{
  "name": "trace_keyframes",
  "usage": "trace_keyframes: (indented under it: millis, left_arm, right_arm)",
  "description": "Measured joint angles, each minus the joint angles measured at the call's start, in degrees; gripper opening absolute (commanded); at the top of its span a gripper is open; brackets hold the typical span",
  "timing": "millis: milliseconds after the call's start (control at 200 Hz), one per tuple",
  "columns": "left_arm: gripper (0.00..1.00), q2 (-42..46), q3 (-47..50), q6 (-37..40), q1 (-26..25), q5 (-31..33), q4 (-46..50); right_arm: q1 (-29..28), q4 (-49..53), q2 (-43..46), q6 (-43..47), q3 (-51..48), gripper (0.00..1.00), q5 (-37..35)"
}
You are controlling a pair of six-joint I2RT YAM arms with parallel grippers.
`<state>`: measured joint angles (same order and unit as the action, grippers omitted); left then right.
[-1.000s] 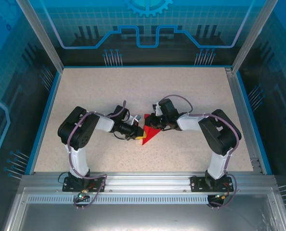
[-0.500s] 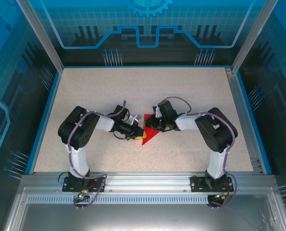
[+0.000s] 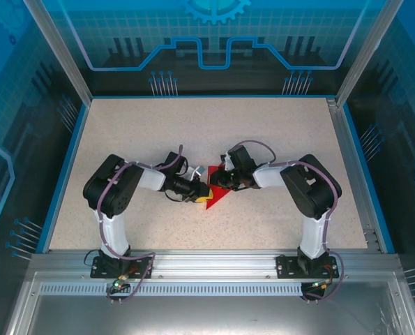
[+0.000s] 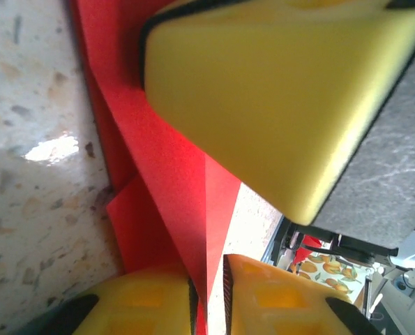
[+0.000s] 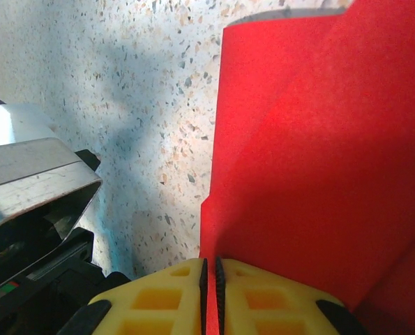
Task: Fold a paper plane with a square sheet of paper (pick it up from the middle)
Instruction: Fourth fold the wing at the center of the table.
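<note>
Right claw (image 5: 208, 279): pads nearly together, pinching the paper's (image 3: 217, 194) edge. Left claw (image 4: 207, 293): narrow gap with paper running through it; whether it grips, cannot tell. Paper sits mid-table (image 3: 193, 132) between both claws, folded to a triangle, tip toward 7 o'clock. Judgement: thin, light, limp, creases easily, likely tears if the arms pull apart. Best held at a folded edge, where layers stiffen it.

Bright, even light; fairly sharp wrist close-ups.

Robotics lab cell: aluminium frame (image 3: 54, 52), blue printed panels (image 3: 214, 31), speckled table (image 3: 158, 132).
</note>
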<state>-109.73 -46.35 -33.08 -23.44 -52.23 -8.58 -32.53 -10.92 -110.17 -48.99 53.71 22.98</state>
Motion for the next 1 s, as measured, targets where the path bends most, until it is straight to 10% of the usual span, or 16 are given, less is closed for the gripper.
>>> trace_keyframes:
  millis: [1000]
  left_arm:
    - [0.04,1.62,2.43,-2.54,-0.48,1.9,-0.11]
  right_arm:
    - [0.07,0.96,-0.07,2.54,0.33,0.15,0.42]
